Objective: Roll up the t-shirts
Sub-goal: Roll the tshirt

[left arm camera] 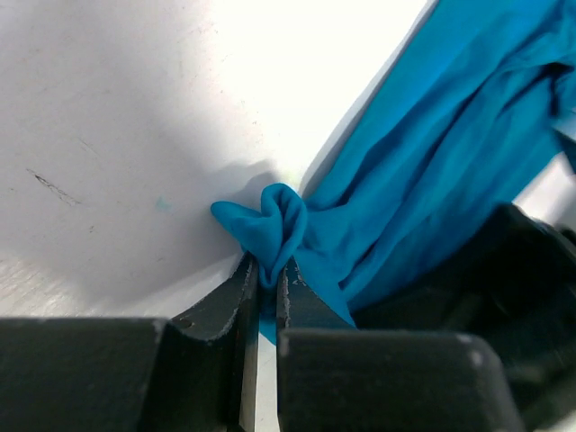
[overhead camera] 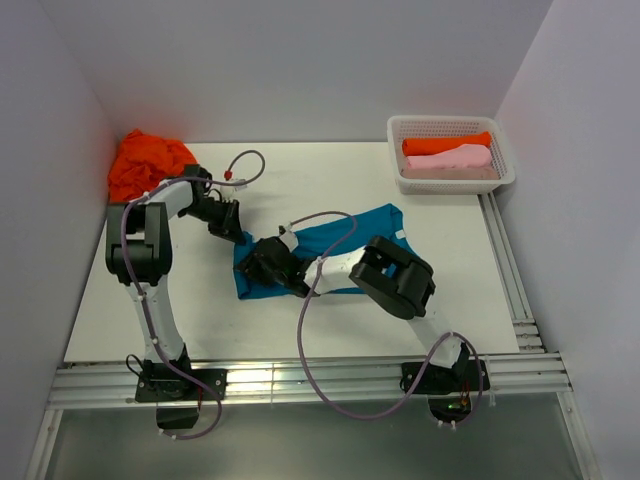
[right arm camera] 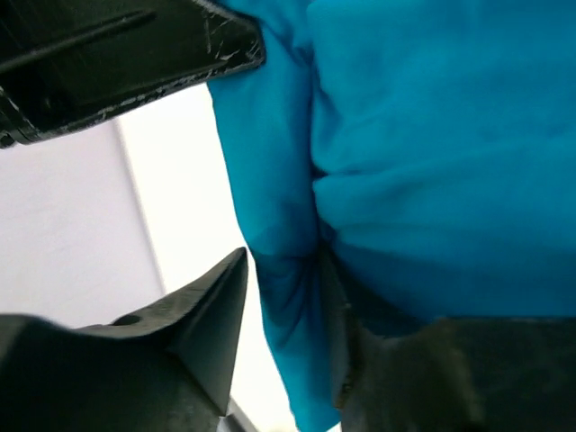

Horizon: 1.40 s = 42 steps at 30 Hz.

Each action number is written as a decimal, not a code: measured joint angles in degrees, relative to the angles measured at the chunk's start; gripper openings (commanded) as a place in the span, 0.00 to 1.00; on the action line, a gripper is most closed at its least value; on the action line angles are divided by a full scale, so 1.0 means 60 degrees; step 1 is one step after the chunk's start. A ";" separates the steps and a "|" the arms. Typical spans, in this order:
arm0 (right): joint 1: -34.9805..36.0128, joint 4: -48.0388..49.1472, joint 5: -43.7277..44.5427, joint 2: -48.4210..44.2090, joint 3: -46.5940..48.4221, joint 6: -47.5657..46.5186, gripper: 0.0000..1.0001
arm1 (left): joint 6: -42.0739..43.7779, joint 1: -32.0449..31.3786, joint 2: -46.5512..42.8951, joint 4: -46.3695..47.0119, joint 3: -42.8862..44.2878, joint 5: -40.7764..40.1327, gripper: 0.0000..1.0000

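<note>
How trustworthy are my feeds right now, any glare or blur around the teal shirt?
Top external: sharp, evenly lit, one glare strip on the near rail. Left wrist: table scratches show clearly, and the pinched tip of the teal t-shirt is crisp. Right wrist: too close, shirt and jaws both soft.

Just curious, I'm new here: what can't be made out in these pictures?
- Top view: right arm covers much of the teal t-shirt.
- Top view: basket wall hides what lies under the rolled shirts.
- Right wrist view: too close, blurred; frame edges crop the t-shirt.
</note>
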 measured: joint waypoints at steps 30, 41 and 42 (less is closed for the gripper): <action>0.0998 -0.8346 0.3603 0.1308 0.6353 -0.2900 0.47 | 0.0000 -0.0907 -0.0372 -0.0098 0.0211 -0.2138 0.03; 0.1031 -0.9133 0.3679 0.1614 0.6604 -0.2889 0.47 | 0.0029 -0.0973 -0.0372 -0.0175 0.0346 -0.2215 0.29; 0.1035 -0.9213 0.3697 0.1625 0.6604 -0.2885 0.47 | 0.0033 -0.0976 -0.0375 -0.0175 0.0361 -0.2215 0.34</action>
